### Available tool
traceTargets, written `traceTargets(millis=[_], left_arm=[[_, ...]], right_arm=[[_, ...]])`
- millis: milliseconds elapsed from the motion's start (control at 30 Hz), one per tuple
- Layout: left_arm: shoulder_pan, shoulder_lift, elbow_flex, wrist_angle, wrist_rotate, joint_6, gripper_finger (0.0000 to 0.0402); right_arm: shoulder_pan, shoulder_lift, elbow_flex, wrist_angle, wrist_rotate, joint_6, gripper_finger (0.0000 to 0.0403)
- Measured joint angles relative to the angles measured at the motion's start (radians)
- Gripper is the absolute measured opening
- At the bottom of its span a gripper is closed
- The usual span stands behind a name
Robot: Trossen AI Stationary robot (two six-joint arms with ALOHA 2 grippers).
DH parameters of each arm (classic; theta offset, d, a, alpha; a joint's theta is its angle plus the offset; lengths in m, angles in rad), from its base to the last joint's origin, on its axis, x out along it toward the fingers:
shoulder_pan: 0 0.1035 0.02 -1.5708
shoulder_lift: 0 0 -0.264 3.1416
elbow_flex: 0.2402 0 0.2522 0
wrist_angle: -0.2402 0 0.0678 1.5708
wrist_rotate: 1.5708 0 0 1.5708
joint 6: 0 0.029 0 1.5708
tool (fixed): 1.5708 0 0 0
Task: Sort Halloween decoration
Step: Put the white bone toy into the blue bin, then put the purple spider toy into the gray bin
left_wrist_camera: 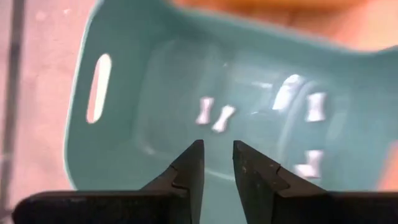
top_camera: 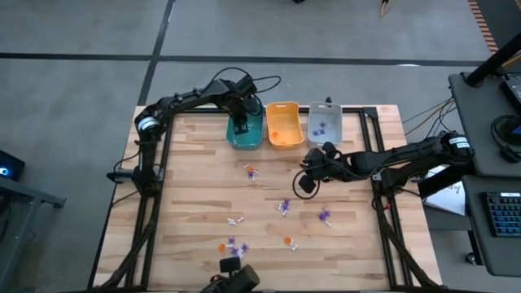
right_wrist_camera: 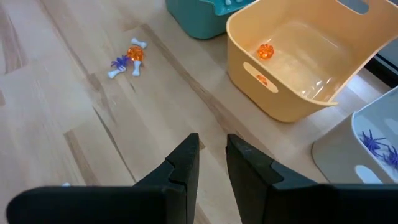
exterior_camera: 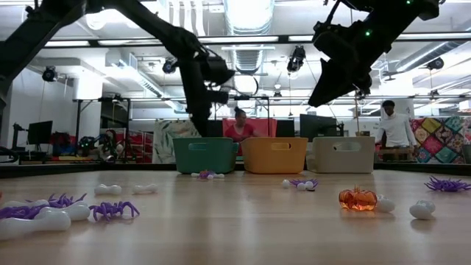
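Sorting is partly done: white bones [left_wrist_camera: 214,116] lie in the teal bin [top_camera: 244,130], a pumpkin [right_wrist_camera: 265,51] in the orange bin [top_camera: 284,124], purple spiders [right_wrist_camera: 376,142] in the grey bin [top_camera: 324,123]. Many trinkets [top_camera: 284,207] are still scattered on the table [top_camera: 187,187]. The left gripper [left_wrist_camera: 216,163] hovers over the teal bin, fingers slightly apart and empty; the right gripper [right_wrist_camera: 211,155] hangs above the table, likewise narrowly parted and empty.
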Motion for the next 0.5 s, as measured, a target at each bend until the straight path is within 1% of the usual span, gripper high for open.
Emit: traceTargets(millis=[100,200,333,500], left_arm=[[-0.011,-0.047,0.003,-0.005,0.086,-0.036,0.0053],[-0.027,-0.103,-0.001,-0.006,0.136,-0.080,0.0040],[-0.073,-0.174,-0.010,-0.005,0.145,-0.133,0.0037],[-0.166,-0.246,-0.019,-0.004,0.146,-0.171,0.0037]], right_arm=[[0.000,0.000,0.000,0.000,0.000,0.000,0.0073],[0.000,0.000,0.000,0.001,0.000,0.000,0.0073],[0.000,0.000,0.001,0.008,-0.002,0.001,0.0073],[0.000,0.000,0.001,0.043,-0.017,0.008,0.0073]])
